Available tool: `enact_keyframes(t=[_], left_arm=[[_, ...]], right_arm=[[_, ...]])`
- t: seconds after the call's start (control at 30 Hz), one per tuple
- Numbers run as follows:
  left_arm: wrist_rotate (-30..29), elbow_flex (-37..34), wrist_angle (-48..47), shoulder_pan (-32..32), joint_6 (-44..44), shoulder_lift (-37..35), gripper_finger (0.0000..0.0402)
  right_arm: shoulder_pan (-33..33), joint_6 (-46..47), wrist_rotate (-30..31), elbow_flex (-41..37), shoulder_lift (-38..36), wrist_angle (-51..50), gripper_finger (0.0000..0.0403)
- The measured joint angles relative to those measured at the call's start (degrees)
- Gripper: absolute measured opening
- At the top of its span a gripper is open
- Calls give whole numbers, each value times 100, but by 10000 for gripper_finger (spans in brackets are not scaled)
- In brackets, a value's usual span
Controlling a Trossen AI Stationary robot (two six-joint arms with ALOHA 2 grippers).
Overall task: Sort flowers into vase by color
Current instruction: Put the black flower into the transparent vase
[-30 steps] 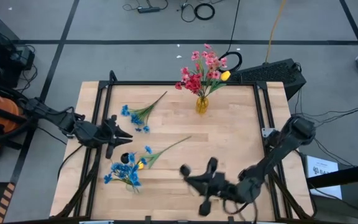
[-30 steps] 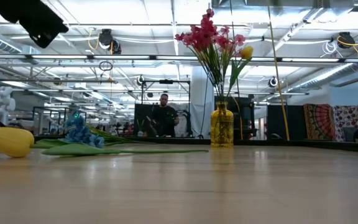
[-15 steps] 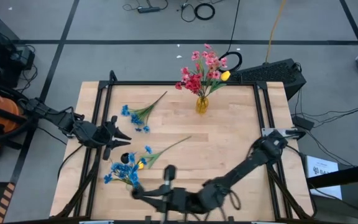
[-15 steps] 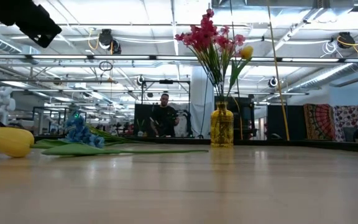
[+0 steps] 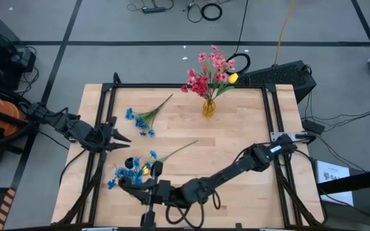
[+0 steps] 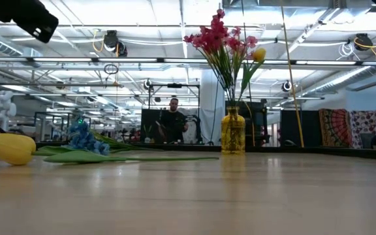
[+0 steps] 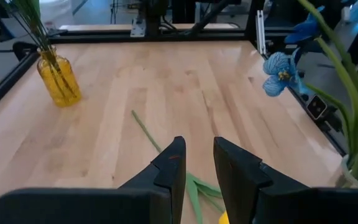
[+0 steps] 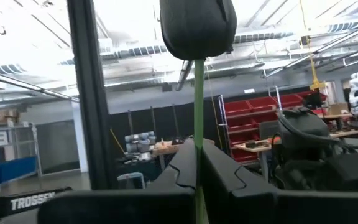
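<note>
Right gripper (image 8: 196, 163) fingers pinched tight on a black flower (image 8: 197, 28) stem; left gripper (image 7: 196, 163) fingers slightly apart, empty, above the counter (image 7: 166, 93).

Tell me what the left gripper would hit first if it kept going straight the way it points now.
Probably nothing at first: the left gripper points across bare table, above a thin green stem lying there. The yellow vase stands off to one side.

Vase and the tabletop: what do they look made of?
The vase looks like yellow-tinted glass, glossy and see-through: the green stems show through its wall. It could be clear plastic. The tabletop looks like pale wood planks with a smooth satin finish: grain lines and board seams show.
</note>
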Motion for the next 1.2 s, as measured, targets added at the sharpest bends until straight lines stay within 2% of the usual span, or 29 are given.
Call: enact_keyframes(t=[0.23,0.63,0.77,0.97,1.2], left_arm=[[158,0,0,0,-14,-127,88],[167,0,1,0,-14,-124,88],[167,0,1,0,-17,-124,88],[167,0,5,2,-21,-122,88],[165,0,-4,0,-165,-124,88]], right_arm=[[-226,11,-2,2,4,-403,0],[-431,688,-24,4,14,-1736,0],[-429,684,-26,7,147,-1674,0],[-429,1231,-27,2,379,-1805,3],[-389,1440,-26,2,378,-1889,32]])
